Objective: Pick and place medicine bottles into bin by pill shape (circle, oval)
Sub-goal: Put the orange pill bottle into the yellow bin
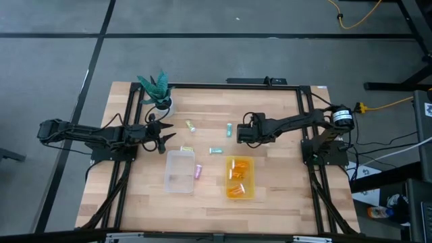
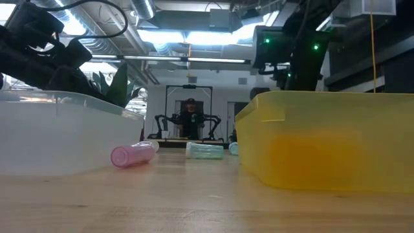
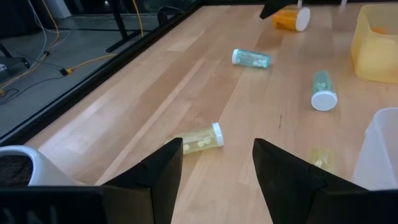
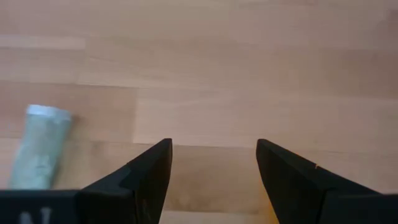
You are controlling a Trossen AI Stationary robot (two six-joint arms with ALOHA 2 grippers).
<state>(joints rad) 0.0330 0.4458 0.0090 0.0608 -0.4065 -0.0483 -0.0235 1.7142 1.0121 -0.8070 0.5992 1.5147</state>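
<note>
Several small bottles lie on their sides on the wooden table: a pale yellow one [image 1: 191, 125] [image 3: 202, 138], two teal ones [image 1: 230, 129] [image 1: 216, 150], another pale one [image 1: 186, 148] and a pink one [image 1: 198, 171] [image 2: 132, 155] beside the clear bin [image 1: 180, 170]. Orange bottles lie in the yellow bin [image 1: 239, 177]. An orange bottle with a white cap [image 3: 291, 18] lies by my right gripper. My left gripper [image 1: 164, 138] [image 3: 217, 165] is open and empty, just short of the pale yellow bottle. My right gripper [image 1: 241, 133] [image 4: 214, 168] is open over bare wood, with a pale green bottle [image 4: 40, 149] to one side.
A potted green plant [image 1: 156, 91] stands at the far left, close behind my left gripper; its white pot [image 3: 18, 165] shows in the left wrist view. A black frame runs along the table's edges [image 1: 229, 84]. The two bins stand side by side near the table's middle.
</note>
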